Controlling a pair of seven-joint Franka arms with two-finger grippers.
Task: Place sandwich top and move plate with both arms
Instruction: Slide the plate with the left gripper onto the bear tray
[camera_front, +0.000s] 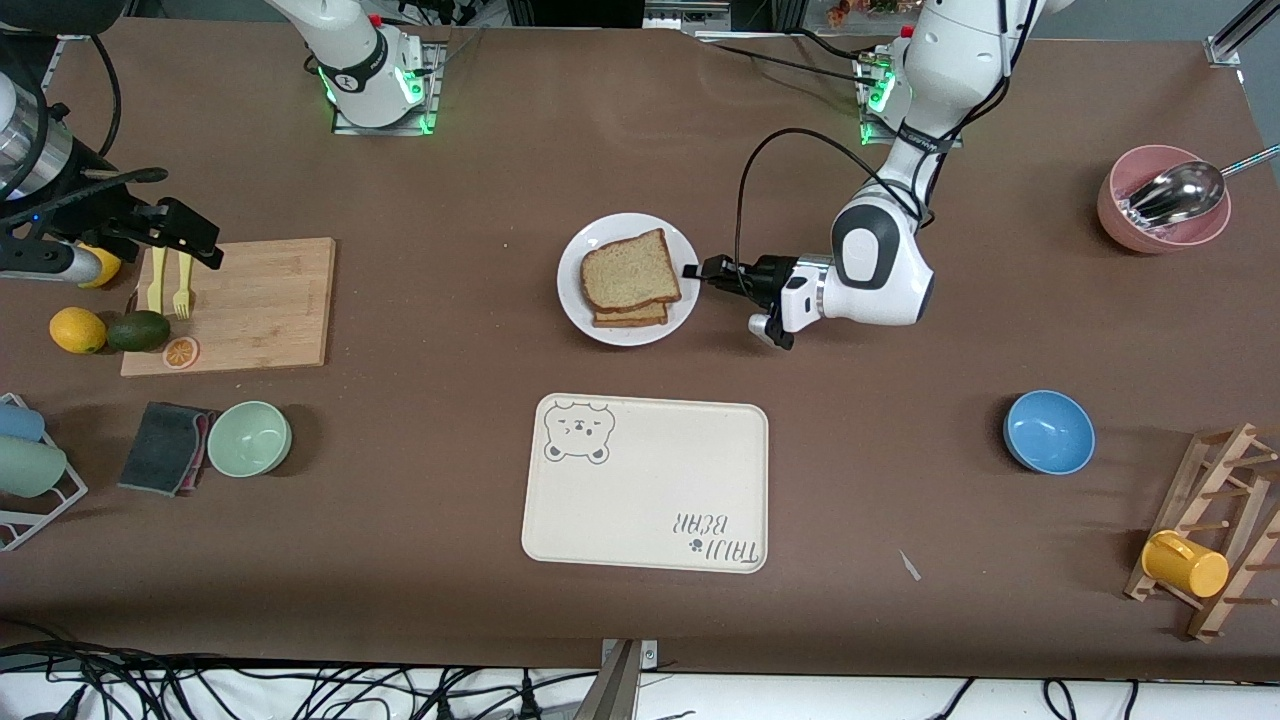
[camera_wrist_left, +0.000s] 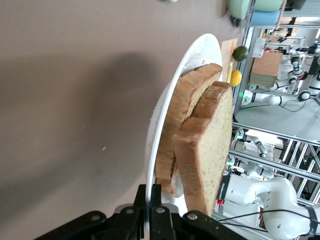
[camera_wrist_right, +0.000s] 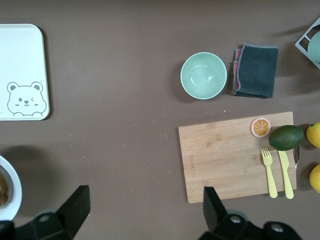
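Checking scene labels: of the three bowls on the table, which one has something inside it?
The pink bowl at the left arm's end of the table: a metal scoop sits in it. The blue bowl and pale green bowl hold nothing.

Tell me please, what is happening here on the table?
The sandwich top already lies on the other bread on the white plate. The left gripper is shut on the plate's rim, at the side toward the left arm's end of the table. The right gripper is open and waits in the air over the wooden cutting board. The cream tray lies nearer to the front camera than the plate.
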